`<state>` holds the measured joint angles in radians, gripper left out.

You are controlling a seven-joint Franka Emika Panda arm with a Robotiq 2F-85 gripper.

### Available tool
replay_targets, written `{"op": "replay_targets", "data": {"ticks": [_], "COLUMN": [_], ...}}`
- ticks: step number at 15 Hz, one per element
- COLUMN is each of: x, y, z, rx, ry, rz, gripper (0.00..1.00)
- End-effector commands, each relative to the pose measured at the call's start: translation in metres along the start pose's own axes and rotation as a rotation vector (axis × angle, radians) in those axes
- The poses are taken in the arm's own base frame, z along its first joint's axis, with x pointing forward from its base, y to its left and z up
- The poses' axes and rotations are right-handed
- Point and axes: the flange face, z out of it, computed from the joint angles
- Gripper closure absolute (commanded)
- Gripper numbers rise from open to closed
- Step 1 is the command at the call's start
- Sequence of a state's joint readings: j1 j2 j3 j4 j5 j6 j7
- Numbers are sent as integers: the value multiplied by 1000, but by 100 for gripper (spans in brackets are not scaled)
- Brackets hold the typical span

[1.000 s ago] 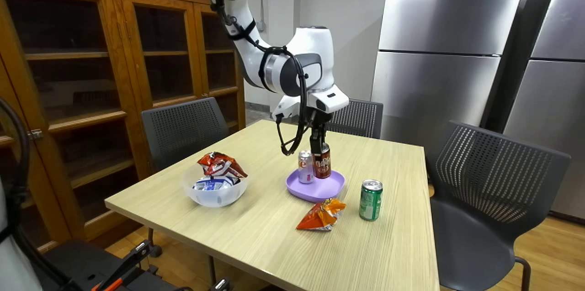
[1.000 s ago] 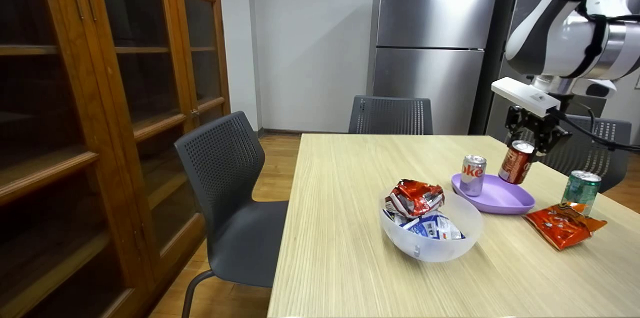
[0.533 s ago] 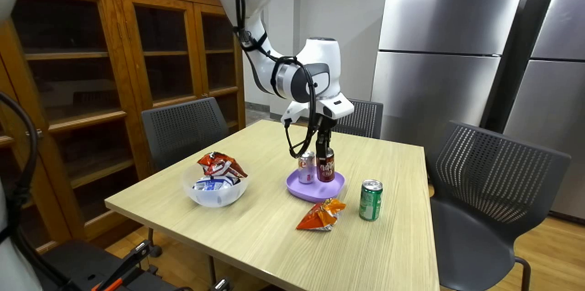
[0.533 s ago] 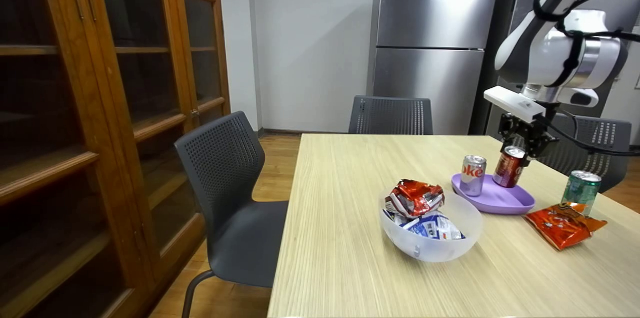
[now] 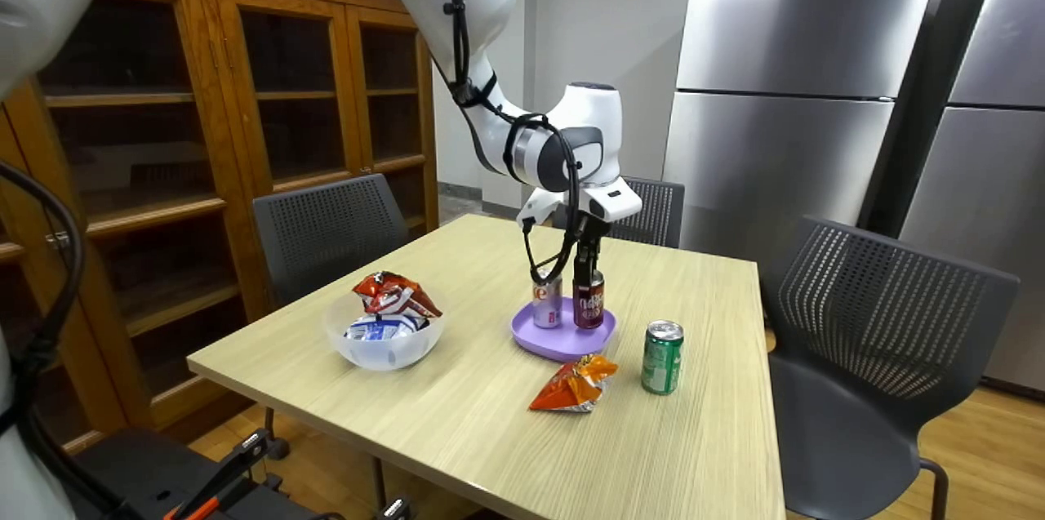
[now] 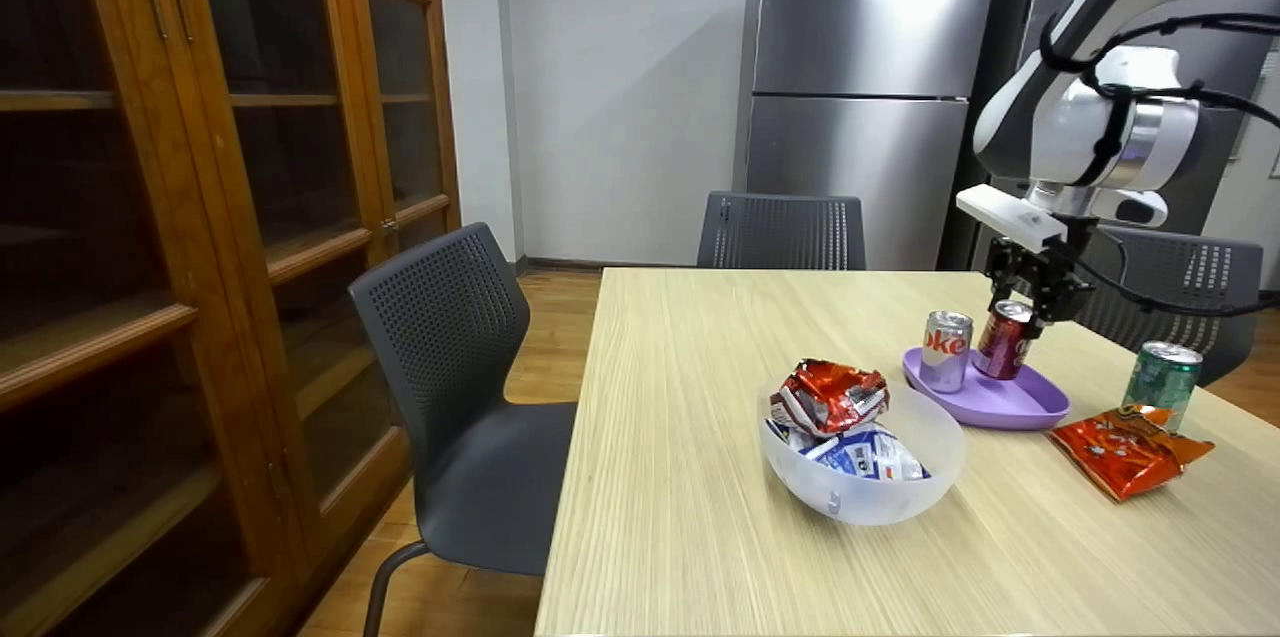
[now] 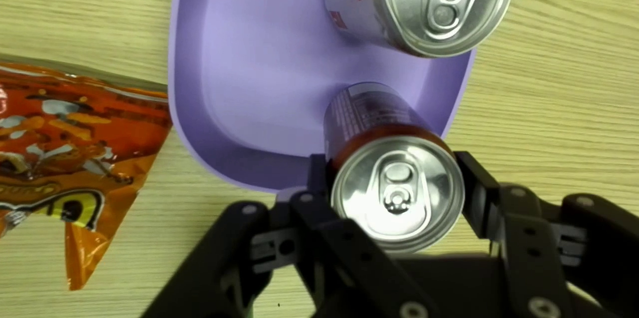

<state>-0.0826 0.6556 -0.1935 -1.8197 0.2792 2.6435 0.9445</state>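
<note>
Since a moment ago, the arm (image 5: pixel 584 108) has come down, bringing the dark red can (image 6: pixel 1004 345) lower into the purple tray (image 7: pixel 264 58). On the pale wooden table (image 5: pixel 457 259) stands a frosted bowl (image 6: pixel 870 502) holding a red bag (image 6: pixel 830 395) and a blue bag (image 6: pixel 868 455). The tray sits near it. The gripper (image 7: pixel 393 174) holds the dark red can near its top; the can leans slightly, and whether its base touches the tray bottom is hard to tell. An orange bag (image 5: pixel 574 385) lies just beside the tray. A green can (image 5: pixel 662 358) stands near that bag, and a silver can (image 6: pixel 945 355) stands in the tray beside the dark red can.
</note>
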Motion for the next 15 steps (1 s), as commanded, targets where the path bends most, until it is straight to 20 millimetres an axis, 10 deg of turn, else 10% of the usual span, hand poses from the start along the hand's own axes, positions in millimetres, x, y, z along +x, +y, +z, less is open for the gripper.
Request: {"op": "replay_targets", "data": {"ticks": [1, 5, 6, 15], "x": [7, 8, 9, 27], "y": [-16, -20, -21, -9], "z": [6, 14, 12, -41], "rx": [-5, -22, -20, 76], "ry": [-41, -52, -52, -24], "rz": [28, 22, 22, 59], "gripper": [62, 62, 12, 0]}}
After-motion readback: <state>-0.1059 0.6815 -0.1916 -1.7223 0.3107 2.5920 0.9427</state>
